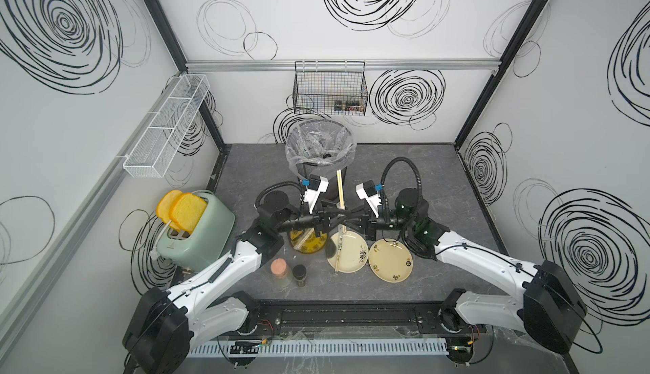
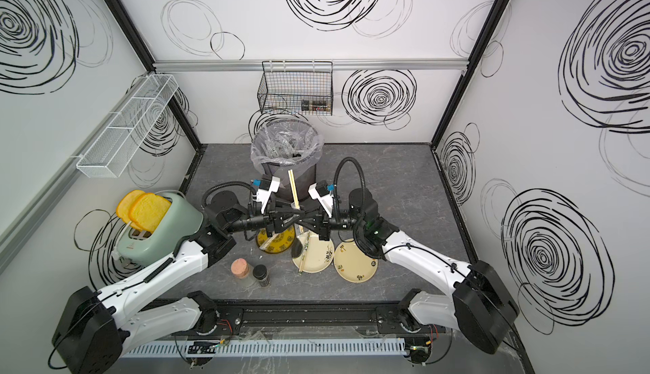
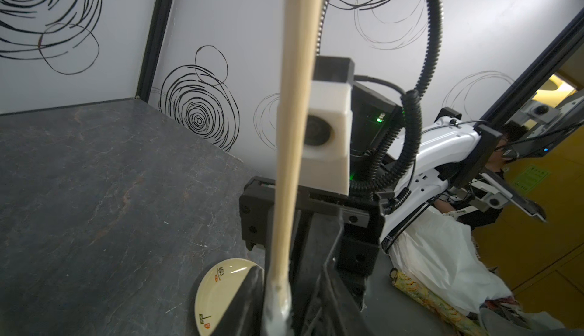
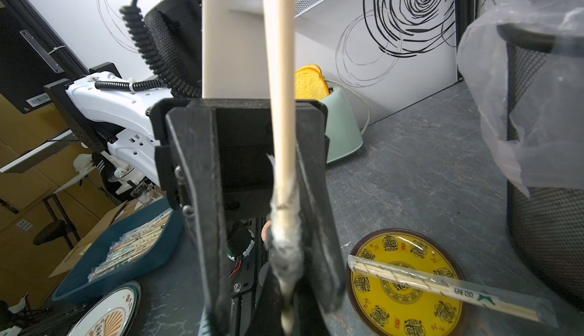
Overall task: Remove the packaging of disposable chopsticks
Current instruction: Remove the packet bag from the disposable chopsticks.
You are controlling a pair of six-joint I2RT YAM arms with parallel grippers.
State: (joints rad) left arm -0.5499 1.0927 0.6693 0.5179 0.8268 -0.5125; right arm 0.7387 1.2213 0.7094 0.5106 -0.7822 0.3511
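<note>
Pinched shut in the right hand (image 1: 348, 218): bunched sleeve (image 4: 284, 249) on the lower end of near-upright chopsticks (image 1: 340, 189), above the tabletop (image 1: 422, 179); spread around them, left hand (image 1: 339, 215). Across a yellow plate (image 4: 395, 315), another sleeved pair (image 4: 442, 288).

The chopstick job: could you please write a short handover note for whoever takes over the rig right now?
Left gripper: open around the raised pair, not clamping.
Right gripper: shut on the bunched sleeve at that pair's lower end.
Things: raised pair mostly bare; one sleeved pair on the yellow plate, a second sleeved pair on the middle cream plate.
Done: this sleeve is stripped down to the lower end.
Left: pull it off, then unwrap the other two.
</note>
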